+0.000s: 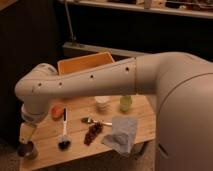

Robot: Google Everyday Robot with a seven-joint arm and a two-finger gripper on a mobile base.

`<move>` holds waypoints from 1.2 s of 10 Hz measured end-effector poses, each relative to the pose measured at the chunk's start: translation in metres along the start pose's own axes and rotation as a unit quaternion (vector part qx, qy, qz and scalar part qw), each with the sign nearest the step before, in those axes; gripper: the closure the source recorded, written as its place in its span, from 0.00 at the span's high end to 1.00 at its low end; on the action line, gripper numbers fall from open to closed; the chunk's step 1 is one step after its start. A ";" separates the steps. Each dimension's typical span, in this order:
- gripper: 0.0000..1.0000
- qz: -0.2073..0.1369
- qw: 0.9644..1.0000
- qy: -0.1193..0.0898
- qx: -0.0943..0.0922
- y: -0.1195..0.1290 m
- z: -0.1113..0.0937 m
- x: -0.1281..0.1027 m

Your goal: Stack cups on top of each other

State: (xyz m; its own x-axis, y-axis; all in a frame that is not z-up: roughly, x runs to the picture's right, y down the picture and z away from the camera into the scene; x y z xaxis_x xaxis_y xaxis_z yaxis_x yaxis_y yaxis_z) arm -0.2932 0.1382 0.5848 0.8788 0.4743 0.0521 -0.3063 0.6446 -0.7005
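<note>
A dark grey-brown cup (26, 150) stands at the table's front left corner. My gripper (27, 136) hangs from the bent white arm right above it, open, its pale tip pointing down at the cup's rim; I cannot tell if they touch. The pale green cup (125, 102) stands upright at the back of the table, right of centre, far from the gripper.
A white cup (102, 102) stands beside the green one. On the wooden table (145, 122) lie an orange object (57, 111), a brush (64, 132), a spoon (95, 121), a dark crumbly pile (92, 133) and a grey-blue cloth (121, 134). An orange bin (85, 64) is behind.
</note>
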 end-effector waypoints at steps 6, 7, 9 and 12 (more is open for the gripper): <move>0.80 0.083 0.996 -0.033 -0.003 -0.021 0.013 0.017; 0.80 0.083 0.996 -0.032 -0.004 -0.021 0.014 0.017; 0.80 0.097 0.995 -0.025 0.005 -0.024 0.015 0.017; 0.80 0.203 0.979 -0.005 0.037 -0.034 0.016 0.016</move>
State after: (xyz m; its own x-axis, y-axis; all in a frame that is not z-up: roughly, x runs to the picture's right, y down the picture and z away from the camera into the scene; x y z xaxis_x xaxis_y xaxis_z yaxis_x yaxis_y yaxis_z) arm -0.2750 0.1334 0.6211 0.6762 0.7055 -0.2123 -0.6547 0.4433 -0.6122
